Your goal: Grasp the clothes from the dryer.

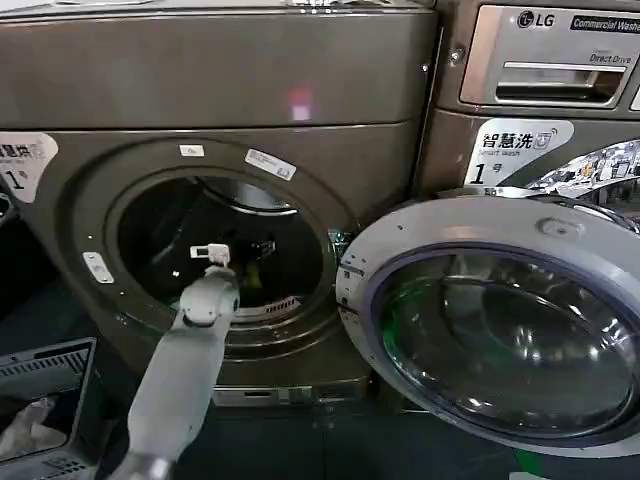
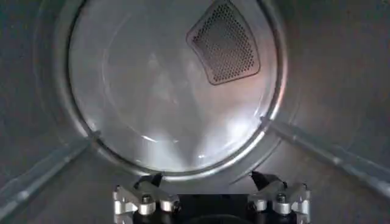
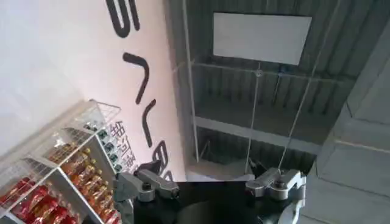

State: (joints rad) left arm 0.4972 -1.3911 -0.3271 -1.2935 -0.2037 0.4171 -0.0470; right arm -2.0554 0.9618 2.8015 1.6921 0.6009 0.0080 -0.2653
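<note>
The dryer (image 1: 230, 80) stands with its round porthole (image 1: 225, 250) open. My left arm reaches through it, and the left gripper (image 1: 243, 262) sits inside the steel drum. A sliver of yellow-green clothes (image 1: 249, 272) shows low in the drum beside that gripper. In the left wrist view the left gripper (image 2: 207, 181) is open, its dark fingertips (image 2: 151, 180) wide apart with nothing between them, facing the drum's back wall (image 2: 170, 91); no fabric appears there. The right gripper (image 3: 204, 173) is parked, open and pointing up at a ceiling.
The dryer's door (image 1: 500, 320) hangs open to the right, low and wide. An LG machine (image 1: 540, 60) stands behind it. A grey slatted basket (image 1: 45, 400) with whitish cloth sits at the lower left. Drum baffles (image 2: 329, 155) run along the drum's sides.
</note>
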